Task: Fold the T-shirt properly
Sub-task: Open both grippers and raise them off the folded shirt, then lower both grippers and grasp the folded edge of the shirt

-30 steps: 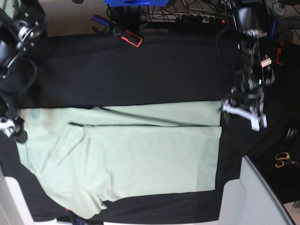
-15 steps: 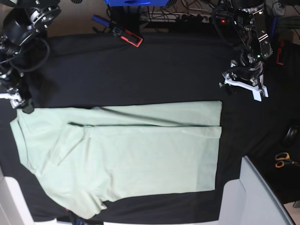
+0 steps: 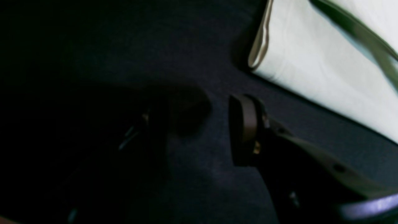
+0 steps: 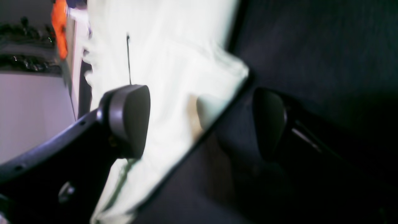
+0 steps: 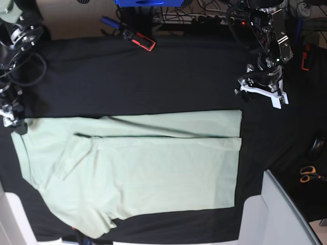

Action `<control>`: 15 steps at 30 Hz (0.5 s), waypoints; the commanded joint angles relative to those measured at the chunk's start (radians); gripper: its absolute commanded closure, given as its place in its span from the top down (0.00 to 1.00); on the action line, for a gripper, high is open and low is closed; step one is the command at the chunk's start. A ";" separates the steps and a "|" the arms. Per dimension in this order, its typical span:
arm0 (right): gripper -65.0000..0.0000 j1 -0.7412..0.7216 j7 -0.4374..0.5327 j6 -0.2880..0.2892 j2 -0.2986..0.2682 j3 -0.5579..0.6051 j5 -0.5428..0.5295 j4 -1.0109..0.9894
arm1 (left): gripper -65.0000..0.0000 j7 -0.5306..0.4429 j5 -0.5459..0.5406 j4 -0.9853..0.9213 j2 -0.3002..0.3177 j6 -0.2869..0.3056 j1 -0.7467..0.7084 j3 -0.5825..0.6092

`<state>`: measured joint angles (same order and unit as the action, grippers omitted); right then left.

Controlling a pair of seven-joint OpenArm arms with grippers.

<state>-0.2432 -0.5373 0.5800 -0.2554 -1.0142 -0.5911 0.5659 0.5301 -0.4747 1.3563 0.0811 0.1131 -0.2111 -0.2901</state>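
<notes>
The pale mint T-shirt [image 5: 153, 163] lies flat on the black table cloth [image 5: 153, 76], its top part folded down lengthwise and one sleeve folded in at the left. My left gripper [image 5: 260, 94] hovers above the cloth just beyond the shirt's top right corner. In the left wrist view it [image 3: 196, 124] is open over bare black cloth, with the shirt's corner [image 3: 311, 62] to its upper right. My right gripper [image 5: 13, 122] is at the shirt's top left corner. It [image 4: 199, 121] is open wide, straddling the shirt's edge [image 4: 174, 77] without clamping it.
A red-and-black tool [image 5: 140, 40] lies at the cloth's far edge, with cables and a power strip [image 5: 214, 20] behind it. Scissors [image 5: 308, 173] lie at the right. A grey-white bin [image 5: 281, 214] stands at the bottom right corner.
My left gripper has drawn away from the shirt's right edge and moved toward the far side. The right gripper shifted along the left edge, and the shirt's left corner now lies spread flatter.
</notes>
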 commanded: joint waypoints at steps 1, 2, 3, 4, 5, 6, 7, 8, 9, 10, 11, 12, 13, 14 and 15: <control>0.74 -0.021 0.010 -0.005 -0.023 0.002 0.009 -0.016 | 0.48 -0.017 -0.006 0.018 0.010 0.007 -0.004 -0.004; 0.74 -0.029 0.013 -0.005 -0.029 0.002 0.010 -0.030 | 0.48 -0.017 -0.006 0.019 0.010 0.007 -0.006 -0.004; 0.74 -0.035 0.013 -0.005 -0.031 0.002 0.010 -0.034 | 0.48 -0.017 -0.006 0.019 0.010 0.007 -0.006 -0.004; 0.74 -0.040 0.012 -0.005 -0.031 0.002 0.010 -0.036 | 0.48 -0.017 -0.006 0.016 0.010 0.007 -0.006 -0.004; 0.74 -0.041 0.009 -0.005 -0.029 0.002 0.010 -0.036 | 0.48 -0.017 -0.006 0.015 0.010 0.007 -0.006 -0.004; 0.74 -0.043 0.009 -0.005 -0.026 0.002 0.010 -0.036 | 0.48 -0.017 -0.006 0.015 0.010 0.007 -0.006 -0.004; 0.74 -0.043 0.009 -0.005 -0.025 0.002 0.010 -0.036 | 0.48 -0.017 -0.006 0.015 0.010 0.007 -0.006 -0.004; 0.74 -0.045 0.009 -0.005 -0.022 0.004 0.010 -0.036 | 0.48 -0.017 -0.006 0.015 0.010 0.007 -0.006 -0.004; 0.74 -0.048 0.009 -0.005 -0.022 0.011 0.010 -0.039 | 0.48 -0.017 -0.006 0.015 0.010 0.007 -0.006 -0.004; 0.73 -0.048 0.010 -0.005 -0.022 0.031 0.010 -0.039 | 0.48 -0.017 -0.006 0.015 0.010 0.007 -0.006 -0.004; 0.71 -0.049 0.013 -0.005 -0.022 0.057 0.006 -0.039 | 0.48 -0.015 -0.006 0.015 0.010 0.007 -0.006 -0.004; 0.66 -0.049 0.015 -0.005 -0.020 0.080 0.006 -0.039 | 0.48 -0.015 -0.006 0.015 0.010 0.007 -0.006 -0.004; 0.59 -0.049 0.015 -0.005 -0.014 0.096 0.004 -0.039 | 0.48 -0.015 -0.006 0.015 0.010 0.007 -0.006 -0.004; 0.54 -0.049 0.016 -0.005 -0.009 0.105 0.004 -0.039 | 0.48 -0.015 -0.006 0.015 0.010 0.007 -0.006 -0.004; 0.49 -0.051 0.016 -0.005 -0.008 0.107 0.004 -0.039 | 0.48 -0.015 -0.008 0.015 0.009 0.007 -0.006 -0.004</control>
<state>-0.2775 -0.5175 0.5713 -0.2466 -0.9092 -0.5846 0.5194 0.5301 -0.4747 1.3563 0.0826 0.1135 -0.2214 -0.2901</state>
